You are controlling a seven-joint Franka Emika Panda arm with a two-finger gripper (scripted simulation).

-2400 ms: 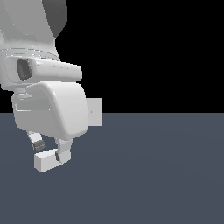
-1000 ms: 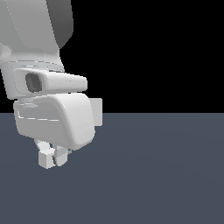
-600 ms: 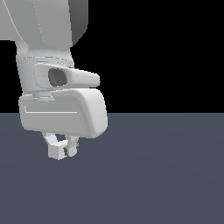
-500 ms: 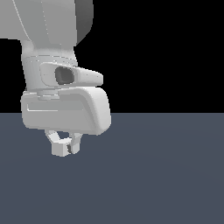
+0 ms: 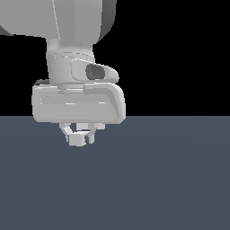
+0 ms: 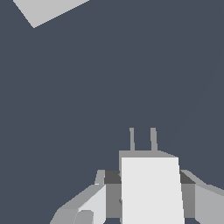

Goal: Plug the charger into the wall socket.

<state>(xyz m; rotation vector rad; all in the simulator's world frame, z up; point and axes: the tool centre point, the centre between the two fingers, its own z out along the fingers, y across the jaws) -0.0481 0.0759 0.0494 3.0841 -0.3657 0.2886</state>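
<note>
Gripping the charger (image 6: 151,188), the gripper (image 5: 78,137); both views show, probably, the wall socket (image 6: 50,9).

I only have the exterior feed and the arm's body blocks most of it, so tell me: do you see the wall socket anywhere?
Observer: Yes. In the wrist view a corner of the white wall socket shows at the picture's edge; the exterior view shows its lower part behind the fingers.
Operator: Is the charger gripped squarely?
Observer: The wrist view shows the charger between the fingers of the gripper, one finger on each side.
Operator: Which way are the prongs facing?
Observer: The two grey prongs stick out ahead of the gripper over bare floor, not lined up with the socket corner, which sits off to one side.
</note>
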